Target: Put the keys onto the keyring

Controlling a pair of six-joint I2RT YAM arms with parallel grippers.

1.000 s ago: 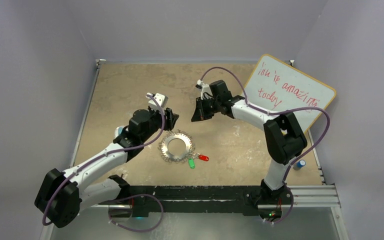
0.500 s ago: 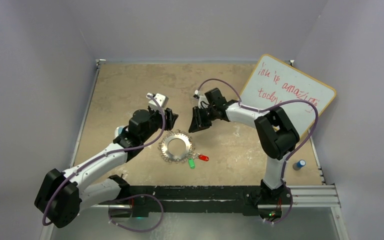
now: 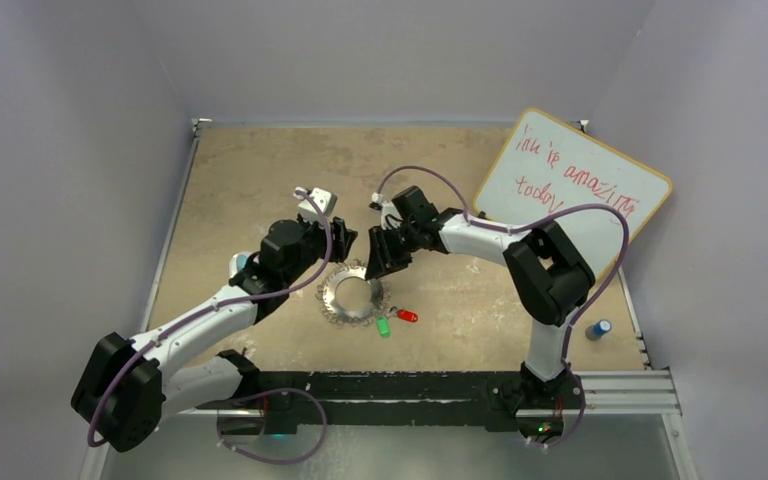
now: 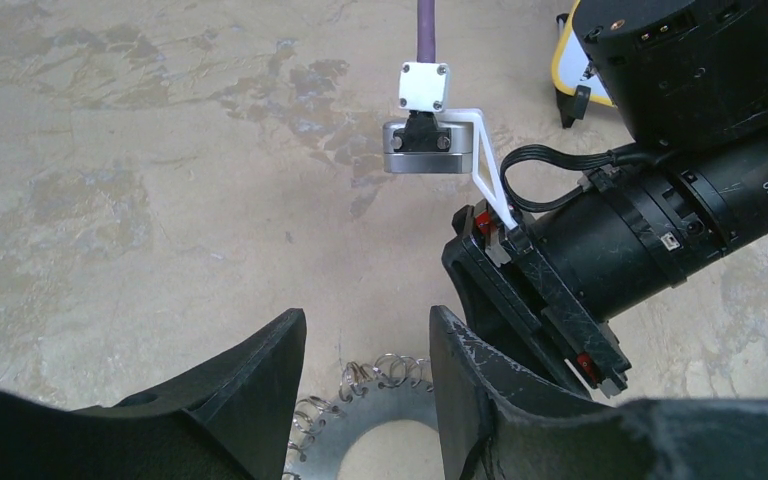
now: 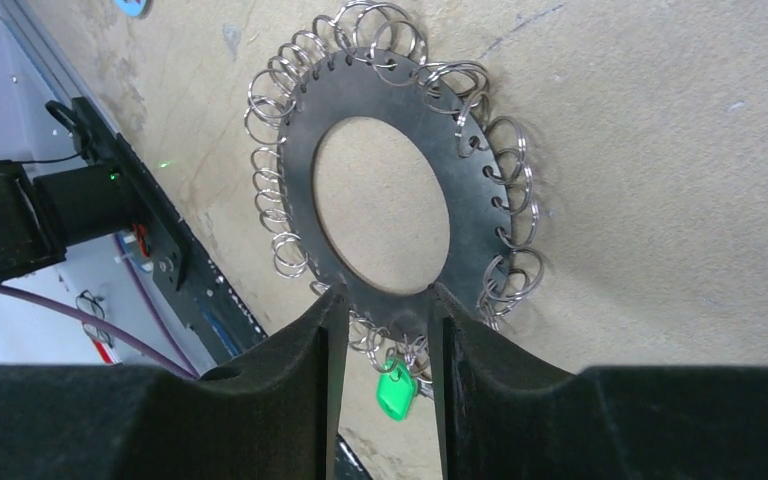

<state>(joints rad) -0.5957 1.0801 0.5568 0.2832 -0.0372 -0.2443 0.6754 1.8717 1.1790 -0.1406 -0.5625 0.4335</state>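
While right gripper hangs parted above keyring, 2 keys lie beside.

Light falls soft and even from overhead, and my arms throw only faint, blurred shadows on the table. The top view is slightly soft and grainy. In my right wrist view the keyring reads dark across its face, while its loops glint brightly. The black fingers of my right gripper and left gripper sit close to the lens, underexposed and slightly blurred.
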